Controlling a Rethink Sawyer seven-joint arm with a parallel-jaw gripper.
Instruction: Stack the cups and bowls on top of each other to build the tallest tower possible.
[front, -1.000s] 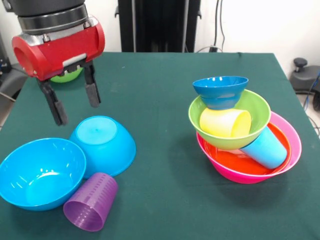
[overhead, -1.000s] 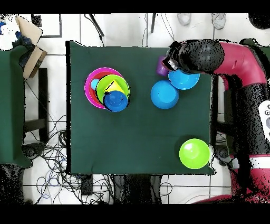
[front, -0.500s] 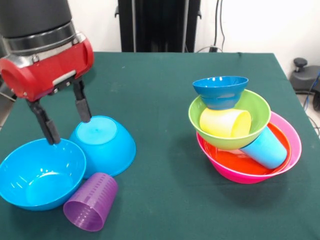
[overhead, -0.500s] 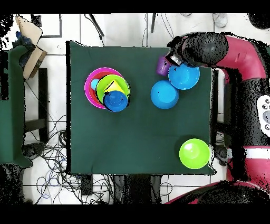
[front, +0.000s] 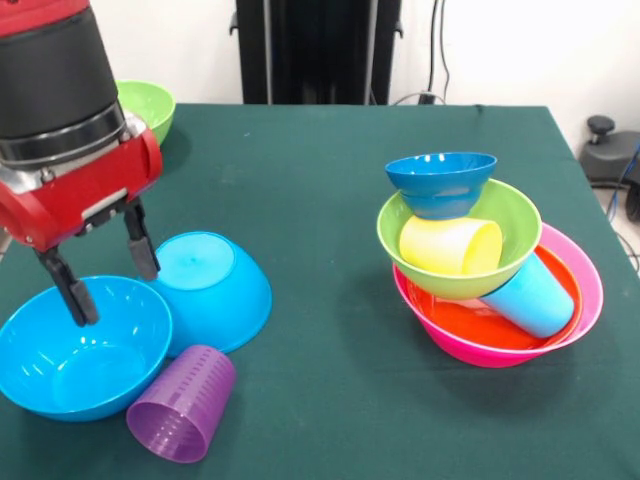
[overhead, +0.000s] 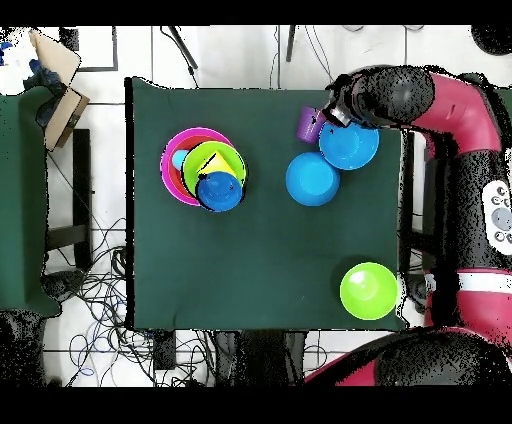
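Note:
My gripper (front: 108, 274) is open and well above the table at the left, over the near rim of an upright bright blue bowl (front: 75, 352). Both fingers are in the air, clear of that bowl and of an upside-down bright blue bowl (front: 218, 288). A purple cup (front: 181, 404) lies on its side in front of them. The tower stands at the right: a pink bowl (front: 590, 275) holds an orange bowl (front: 465, 322) and a tilted light blue cup (front: 533, 295). On these rests a lime green bowl (front: 515, 215) with a yellow cup (front: 452, 246) and a dark-blue footed bowl (front: 441, 180).
A second lime green bowl (front: 147, 104) stands alone near the far left corner, also seen from above (overhead: 368, 290). The overhead view shows the tower (overhead: 205, 168), both blue bowls (overhead: 312, 178) (overhead: 354, 150) and the purple cup (overhead: 306, 124) on the green table (overhead: 250, 270).
The gripper has come down and moved toward the camera, staying above the purple cup and the upright blue bowl's near rim. It stayed open. No bowl or cup moved.

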